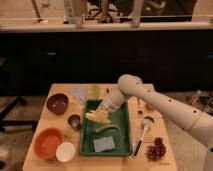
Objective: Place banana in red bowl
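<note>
Over the green tray (124,137), jaws gripping banana (98,116)

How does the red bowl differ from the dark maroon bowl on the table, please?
The red bowl is larger and bright orange-red; the maroon bowl is smaller and dark. The red bowl sits at the front left of the table beside a white bowl; the maroon bowl sits farther back. Both are round, upright and left of the green tray, over which the tool holds the banana.

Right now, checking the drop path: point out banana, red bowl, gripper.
banana (97,117): camera view, pale middle.
red bowl (46,142): camera view, bare inside.
gripper (104,110): camera view, over green tray (122,124), at banana.
</note>
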